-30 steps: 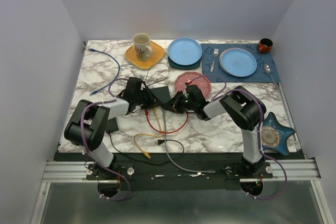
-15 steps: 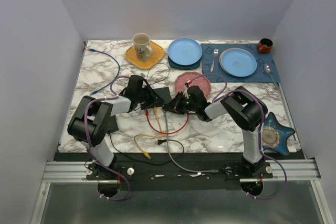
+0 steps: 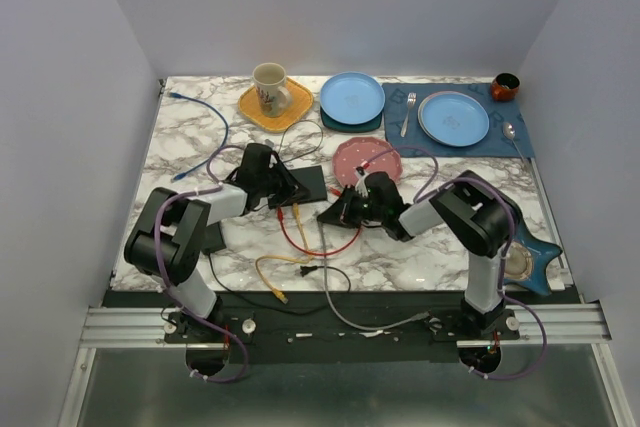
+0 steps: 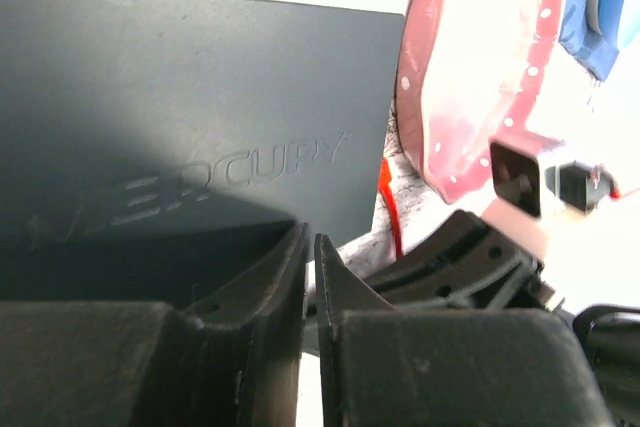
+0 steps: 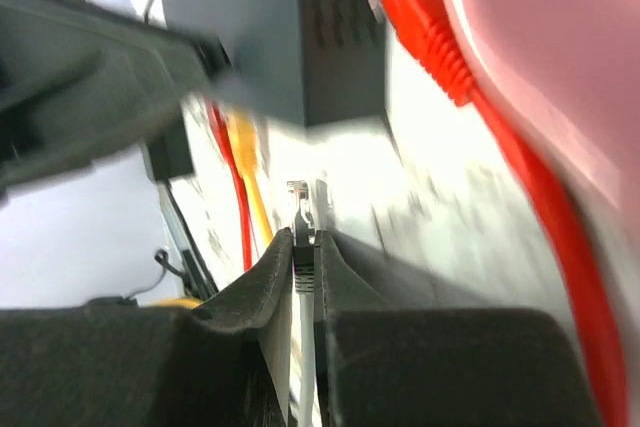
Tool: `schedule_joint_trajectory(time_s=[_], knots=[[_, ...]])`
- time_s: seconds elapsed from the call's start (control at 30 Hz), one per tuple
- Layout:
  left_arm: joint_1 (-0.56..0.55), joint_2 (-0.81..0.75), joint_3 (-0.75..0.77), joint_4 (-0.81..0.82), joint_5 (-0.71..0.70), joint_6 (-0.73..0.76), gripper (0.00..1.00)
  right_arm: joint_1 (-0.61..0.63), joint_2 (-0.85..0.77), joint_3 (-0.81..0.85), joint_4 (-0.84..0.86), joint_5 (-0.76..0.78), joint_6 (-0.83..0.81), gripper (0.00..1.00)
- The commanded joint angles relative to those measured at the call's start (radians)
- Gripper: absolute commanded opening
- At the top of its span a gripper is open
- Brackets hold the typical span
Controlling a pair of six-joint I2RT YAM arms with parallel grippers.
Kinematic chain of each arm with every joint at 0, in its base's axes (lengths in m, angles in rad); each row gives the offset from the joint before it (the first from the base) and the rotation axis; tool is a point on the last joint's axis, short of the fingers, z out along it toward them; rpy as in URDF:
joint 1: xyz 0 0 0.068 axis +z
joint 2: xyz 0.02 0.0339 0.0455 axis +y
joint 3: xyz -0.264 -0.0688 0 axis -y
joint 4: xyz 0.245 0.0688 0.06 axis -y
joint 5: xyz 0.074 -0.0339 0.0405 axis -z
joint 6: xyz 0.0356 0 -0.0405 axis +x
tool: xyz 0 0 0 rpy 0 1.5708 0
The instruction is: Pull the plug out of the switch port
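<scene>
Right hand (image 5: 305, 242) is pinching the grey plug (image 5: 302, 202) tight, clear of the switch (image 4: 150, 117).
Switch is lying mid-tabletop (image 3: 180, 147) beside one pink dotted plate (image 3: 368, 157), showing embossed "MERCURY". One red cable (image 5: 450, 67) and one yellow cable (image 5: 250, 162) are running by its edge. Left hand (image 4: 310, 247) is hovering over it, fingers almost touching, gripping nothing.

The flat black switch (image 4: 180, 97) has the word "MERCURY" pressed into its top. Its first letters sit in dark shadow. No other words can be read.
</scene>
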Motion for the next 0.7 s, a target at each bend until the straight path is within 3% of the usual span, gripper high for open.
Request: schedule_joint_trajectory(time_s=[0.0, 0.1, 0.13, 0.17, 0.37, 0.67], knots=[[0.004, -0.126, -0.046, -0.020, -0.052, 0.041, 0.27, 0.006, -0.147, -0.137, -0.182, 0.135, -0.115, 0.01], [0.004, -0.227, -0.084, 0.003, -0.083, 0.048, 0.67, 0.006, -0.338, -0.131, -0.326, 0.252, -0.194, 0.01], [0.004, -0.275, -0.095, 0.009, -0.088, 0.040, 0.89, 0.006, -0.385, -0.121, -0.365, 0.279, -0.232, 0.01], [0.004, -0.296, -0.115, 0.036, -0.080, 0.031, 0.98, 0.006, -0.449, -0.098, -0.434, 0.327, -0.245, 0.01], [-0.050, -0.406, -0.192, 0.163, -0.033, 0.064, 0.99, 0.006, -0.514, 0.056, -0.615, 0.359, -0.297, 0.01], [-0.165, -0.495, -0.311, 0.409, -0.003, 0.052, 0.99, 0.005, -0.508, 0.148, -0.592, 0.201, -0.107, 0.01]])
